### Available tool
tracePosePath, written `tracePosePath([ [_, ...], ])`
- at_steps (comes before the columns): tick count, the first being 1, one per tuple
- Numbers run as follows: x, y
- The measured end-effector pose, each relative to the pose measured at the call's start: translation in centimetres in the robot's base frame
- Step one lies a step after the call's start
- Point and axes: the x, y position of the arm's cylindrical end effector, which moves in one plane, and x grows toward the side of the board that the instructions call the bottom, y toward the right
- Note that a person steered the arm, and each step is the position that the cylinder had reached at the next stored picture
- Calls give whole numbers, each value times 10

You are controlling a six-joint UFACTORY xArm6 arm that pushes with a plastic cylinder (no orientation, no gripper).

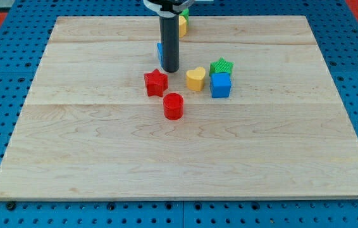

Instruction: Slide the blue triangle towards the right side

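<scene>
The blue triangle (159,50) shows only as a thin blue sliver at the left edge of my dark rod; the rod hides most of it. My tip (170,70) rests on the wooden board just below and right of that sliver, touching or nearly touching it. A red star (155,83) lies just below-left of the tip. A yellow heart (195,79) lies to the tip's right.
A green star (221,66) and a blue cube (221,85) sit right of the yellow heart. A red cylinder (173,106) lies below the red star. A yellow block (182,25) with a green block (185,13) sits at the top, behind the rod.
</scene>
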Motion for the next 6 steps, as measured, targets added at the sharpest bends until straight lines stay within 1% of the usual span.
tracePosePath([
  [1,-14,-29],
  [2,-51,-63],
  [3,-70,-102],
  [4,-55,-22],
  [5,12,3],
  [6,-26,-15],
])
